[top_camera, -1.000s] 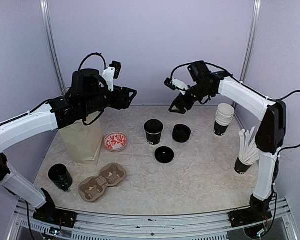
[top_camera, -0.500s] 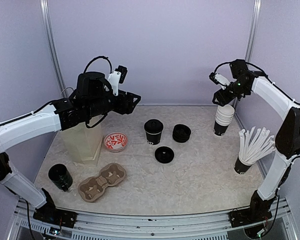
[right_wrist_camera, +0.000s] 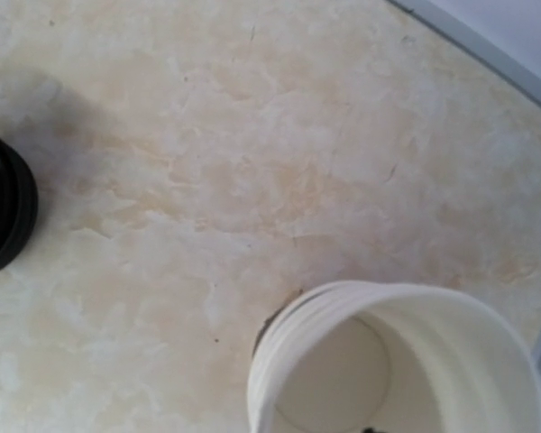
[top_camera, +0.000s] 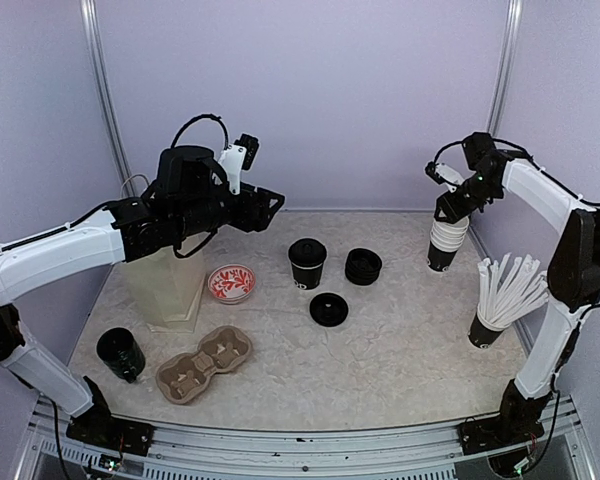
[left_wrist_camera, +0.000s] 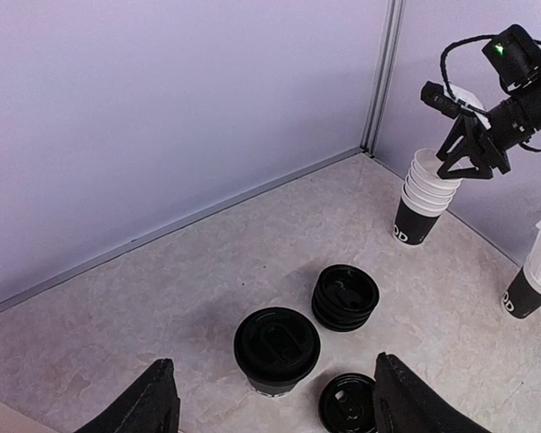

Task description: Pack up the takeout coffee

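Above the nested stack of cups (top_camera: 446, 238) at the table's (top_camera: 400, 350) far right, the right pincer (top_camera: 452, 207) hangs just over the top rim; whether it grips, I cannot tell. The left pincer (top_camera: 273, 203) hovers wide and empty. Mid-table stands the takeout coffee (top_camera: 307, 262), lid on. Packing looks barely begun: the cup carrier (top_camera: 205, 362) at front left holds no cup.

site: robot test cell, probably a lab | signs: bare lilac walls (top_camera: 310, 90), metal corner posts (top_camera: 104, 100), 2 robot arms (top_camera: 55, 258) on a base rail (top_camera: 280, 447)
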You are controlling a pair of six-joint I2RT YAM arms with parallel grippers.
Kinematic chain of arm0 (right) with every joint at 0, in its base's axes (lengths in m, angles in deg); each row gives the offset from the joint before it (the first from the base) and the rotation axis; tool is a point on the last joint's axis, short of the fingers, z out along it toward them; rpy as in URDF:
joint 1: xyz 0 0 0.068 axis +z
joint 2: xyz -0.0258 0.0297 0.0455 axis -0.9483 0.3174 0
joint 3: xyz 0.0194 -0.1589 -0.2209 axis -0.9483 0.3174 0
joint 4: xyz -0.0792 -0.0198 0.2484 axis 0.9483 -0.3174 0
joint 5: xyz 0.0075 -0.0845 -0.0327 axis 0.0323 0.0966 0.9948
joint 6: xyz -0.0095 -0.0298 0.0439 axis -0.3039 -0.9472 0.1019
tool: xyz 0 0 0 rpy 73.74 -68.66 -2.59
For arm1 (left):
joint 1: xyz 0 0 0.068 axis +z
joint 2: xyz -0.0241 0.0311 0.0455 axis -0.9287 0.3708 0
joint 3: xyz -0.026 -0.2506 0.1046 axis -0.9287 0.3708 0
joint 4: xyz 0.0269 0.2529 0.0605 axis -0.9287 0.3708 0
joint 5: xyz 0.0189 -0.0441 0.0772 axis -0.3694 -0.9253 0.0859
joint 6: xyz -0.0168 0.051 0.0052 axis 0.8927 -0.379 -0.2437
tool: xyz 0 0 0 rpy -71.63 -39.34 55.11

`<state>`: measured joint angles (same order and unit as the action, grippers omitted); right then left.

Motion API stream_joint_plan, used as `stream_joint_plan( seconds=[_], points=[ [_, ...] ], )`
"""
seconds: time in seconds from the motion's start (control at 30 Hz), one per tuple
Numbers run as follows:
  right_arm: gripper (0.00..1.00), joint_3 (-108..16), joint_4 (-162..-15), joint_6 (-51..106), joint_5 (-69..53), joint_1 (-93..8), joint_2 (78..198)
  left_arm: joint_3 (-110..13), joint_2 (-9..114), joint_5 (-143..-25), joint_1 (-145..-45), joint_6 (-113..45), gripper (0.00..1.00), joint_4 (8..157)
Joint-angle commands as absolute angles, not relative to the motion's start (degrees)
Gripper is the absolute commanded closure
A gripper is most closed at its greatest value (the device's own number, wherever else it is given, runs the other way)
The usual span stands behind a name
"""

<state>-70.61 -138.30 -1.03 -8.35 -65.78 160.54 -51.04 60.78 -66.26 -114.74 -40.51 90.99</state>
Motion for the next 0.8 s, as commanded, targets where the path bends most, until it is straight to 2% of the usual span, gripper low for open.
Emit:
stream_joint_plan(
  seconds=[0.0,0.13,0.47,0.77],
  points=[
    [0.62,-71.9,-140.3,-0.7,-9.0,-66.6,162.9,-52.0,61.4,-65.4,-115.2,-41.7,0.28,91.7],
    [0.64,-72.3,-140.3,-0.8,-9.2,-67.0,163.8,-52.1,61.6,-65.2,-115.3,-41.8,0.28,91.9],
    [0.8,-73.1,-140.3,-0.9,-10.6,-68.1,165.1,-52.4,61.9,-64.8,-115.7,-42.3,0.28,92.4],
    [0.9,-73.1,-140.4,-1.1,-11.0,-68.3,165.6,-52.7,62.4,-64.8,-115.9,-42.4,0.27,92.8]
  ],
)
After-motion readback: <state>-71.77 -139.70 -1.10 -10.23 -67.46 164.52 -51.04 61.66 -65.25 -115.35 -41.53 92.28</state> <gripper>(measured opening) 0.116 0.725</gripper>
